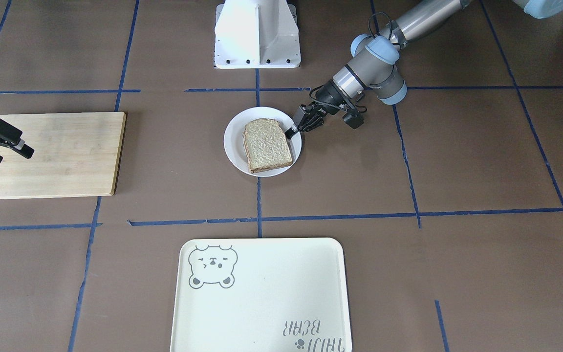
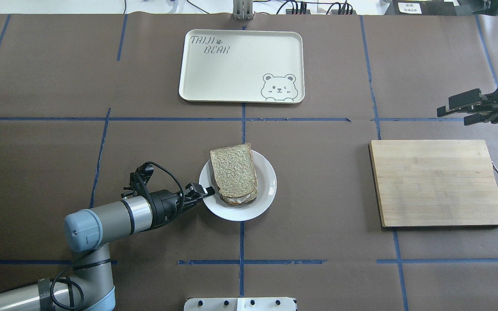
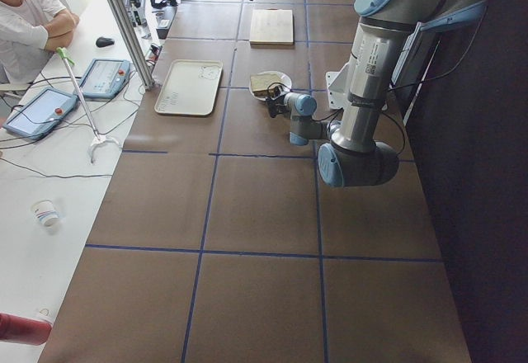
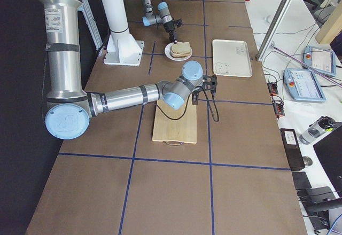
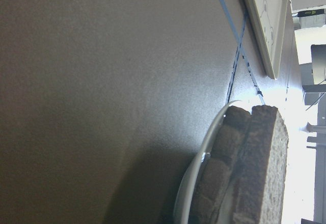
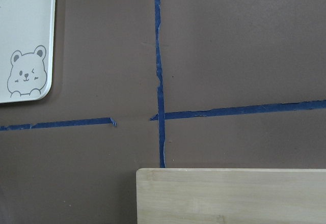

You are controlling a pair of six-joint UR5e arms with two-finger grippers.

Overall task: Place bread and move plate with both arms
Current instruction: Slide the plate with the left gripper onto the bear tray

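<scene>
The bread [image 2: 233,169] is a tan wholemeal slice that lies on top of another slice on the small white plate [image 2: 266,188] at the table's middle. My left gripper [image 2: 208,191] reaches in low from the robot's left, its fingers closed on the plate's rim [image 1: 295,146]. The left wrist view shows that rim [image 5: 196,183] and the stacked slices [image 5: 260,173] edge-on. My right gripper [image 2: 452,116] hangs open and empty beyond the far corner of the wooden board, also seen as the right gripper [image 1: 16,157] over the board's edge.
A bamboo cutting board [image 2: 437,181] lies on the robot's right. The cream bear tray [image 2: 240,65] sits at the far side past the plate. Blue tape lines cross the brown table cover. A person sits at a side desk [image 3: 33,25].
</scene>
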